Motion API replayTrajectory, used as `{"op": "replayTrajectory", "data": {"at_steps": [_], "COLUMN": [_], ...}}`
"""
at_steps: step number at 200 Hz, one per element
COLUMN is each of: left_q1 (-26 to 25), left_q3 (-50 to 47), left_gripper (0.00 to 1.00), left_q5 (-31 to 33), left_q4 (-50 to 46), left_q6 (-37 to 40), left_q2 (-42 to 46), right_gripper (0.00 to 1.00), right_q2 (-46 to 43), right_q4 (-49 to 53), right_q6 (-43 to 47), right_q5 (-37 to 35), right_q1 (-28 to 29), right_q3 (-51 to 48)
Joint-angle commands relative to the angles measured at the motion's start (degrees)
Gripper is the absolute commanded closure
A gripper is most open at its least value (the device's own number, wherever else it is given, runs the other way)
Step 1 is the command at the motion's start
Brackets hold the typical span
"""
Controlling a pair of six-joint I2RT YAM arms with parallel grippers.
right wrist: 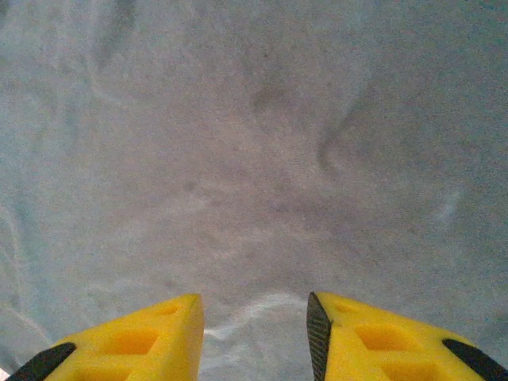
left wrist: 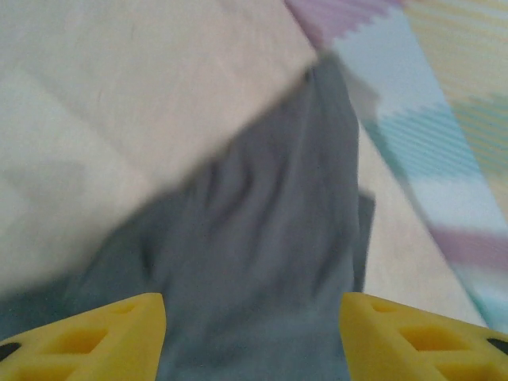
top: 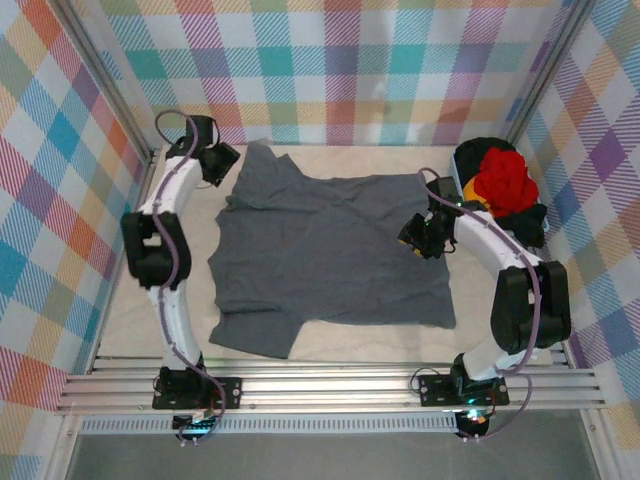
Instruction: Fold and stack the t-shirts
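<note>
**A:** Where does the job stand, nearest first?

**B:** The large dark slate-grey cloth t-shirt point(top: 330, 255) lies spread flat over the middle of the cream table top point(top: 125, 320). One sleeve-like flap points toward the near left. I'd say no fold has been made yet.

**A:** And the arms?

**B:** The right gripper point(top: 420, 238) sits low over the shirt, just inside its right edge and about halfway back. Its wrist view has the yellow fingers point(right wrist: 135, 337) parted with bare grey cloth between them, nothing pinched. Farther back, the left gripper point(top: 222, 165) is at the far left flap. Its jaws are wide apart above that narrow tongue of cloth and also empty.

**A:** So how should the first fold be taken?

**B:** Each gripper should nip a true edge. The right one looks to be over the open panel, and closing there would only bunch the cloth, so it ought to shift outward first. The left is better placed and just needs to come down onto the flap. Then both should lift together, barely clear of the table, and carry across evenly so nothing drags or creases.

**A:** The rest of the shirts?

**B:** They are heaped in the far right corner: a crumpled bright red shirt point(top: 505, 178) on top of a black one point(top: 482, 150), with a sliver of orange-yellow cloth point(top: 478, 198) showing. The right arm's swing should stay clear of that heap.
</note>
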State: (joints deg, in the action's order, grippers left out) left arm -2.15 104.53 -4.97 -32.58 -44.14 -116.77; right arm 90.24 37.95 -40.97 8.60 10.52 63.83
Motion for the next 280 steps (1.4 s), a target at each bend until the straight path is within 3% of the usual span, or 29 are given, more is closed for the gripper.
{"op": "replayTrajectory", "data": {"at_steps": [1,29,77,130,185,200,216,247,280], "left_q1": [-3.75,-6.10,-6.05,-4.02,-3.47,-3.82,-4.73,-5.21,-7.14], "left_q3": [-10.95,-18.91,-17.28,0.23,20.35,20.78,13.96,-6.94,-34.92], "left_gripper": [0.43,0.47,0.49,0.48,0.44,0.42,0.37,0.34,0.42], "left_q5": [-3.37,-6.26,-5.03,-5.26,-9.15,-7.78,-2.25,3.84,3.82], "left_q4": [-4.07,-1.50,-1.97,-8.58,-11.08,-11.14,-9.58,-11.04,-15.26], "left_q6": [1.46,0.37,0.66,3.78,7.43,8.70,10.81,9.78,1.76], "left_q2": [5.73,3.63,-4.15,-17.86,-28.23,-25.28,-15.97,4.30,26.12], "right_gripper": [0.60,0.60,0.62,0.62,0.61,0.61,0.57,0.50,0.52], "right_q2": [3.91,11.15,22.37,31.60,40.38,37.77,31.41,16.11,-1.37], "right_q4": [2.45,1.87,2.23,2.23,6.60,3.66,1.17,0.31,1.77], "right_q6": [1.46,2.14,0.88,-1.73,1.63,4.00,6.33,6.00,-0.94], "right_q5": [-0.13,0.28,0.05,3.18,4.95,5.80,4.27,1.12,0.34], "right_q1": [-0.23,-1.03,-2.04,-4.38,-6.00,-5.87,-5.28,-5.13,-3.45], "right_q3": [0.33,6.21,14.17,21.07,36.01,35.16,31.75,21.58,4.25]}}
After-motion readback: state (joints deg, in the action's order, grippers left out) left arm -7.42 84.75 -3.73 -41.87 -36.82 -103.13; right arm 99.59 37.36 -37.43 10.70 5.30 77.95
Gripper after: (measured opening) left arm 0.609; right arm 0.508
